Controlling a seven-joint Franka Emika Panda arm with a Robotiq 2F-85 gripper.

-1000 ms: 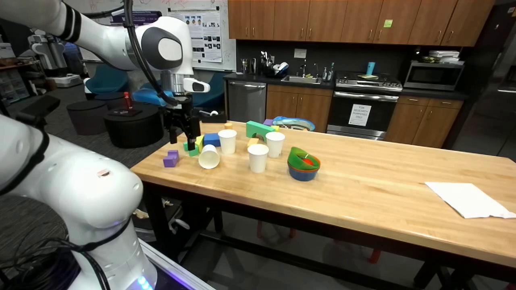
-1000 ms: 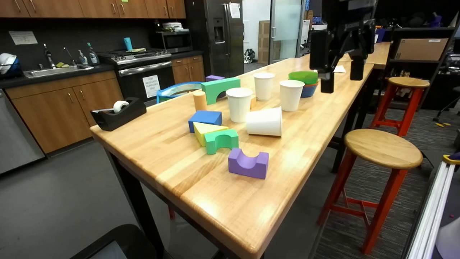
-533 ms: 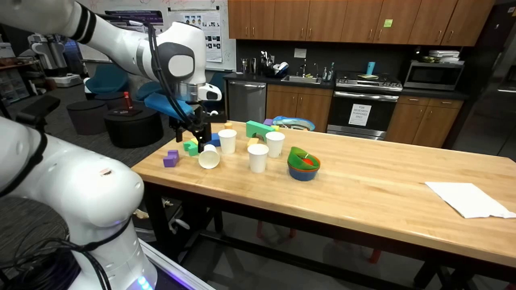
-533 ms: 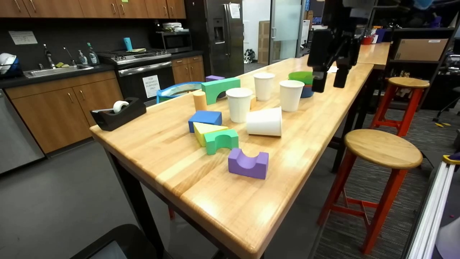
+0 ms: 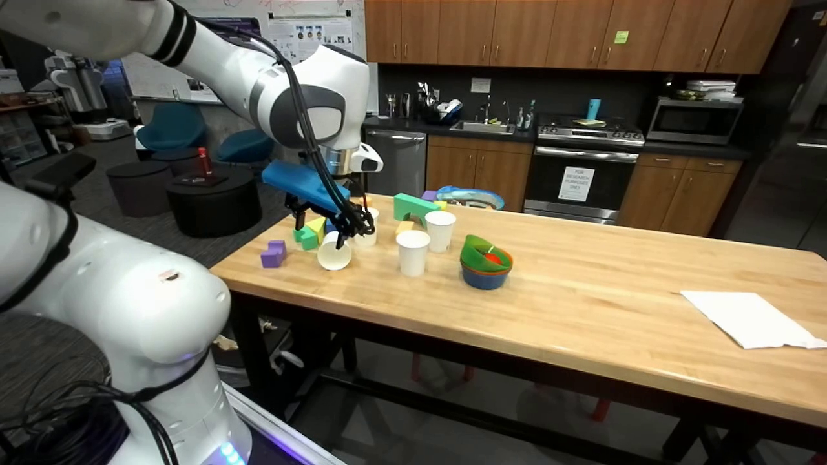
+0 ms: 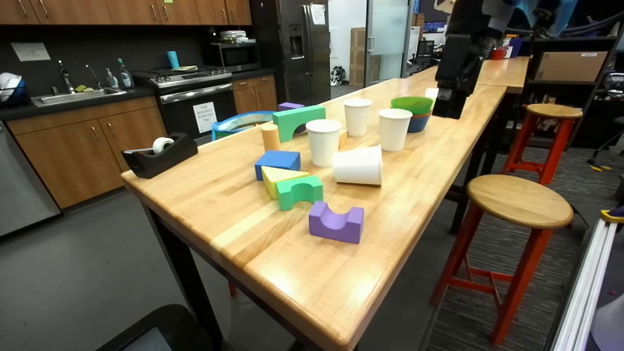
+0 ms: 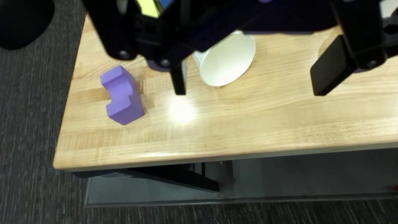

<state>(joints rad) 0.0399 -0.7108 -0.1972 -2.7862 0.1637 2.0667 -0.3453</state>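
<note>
- Wrist view: your gripper (image 7: 251,88) is spread wide, holding nothing;
- the white cup (image 7: 228,60) (tipped on its side) lies on the tabletop (image 7: 248,124);
- no grasp or lift appears made yet

A white cup (image 6: 358,165) lies on its side.

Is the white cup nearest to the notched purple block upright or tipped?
Tipped: the white cup lies on its side, mouth facing sideways, in both exterior views.
</note>
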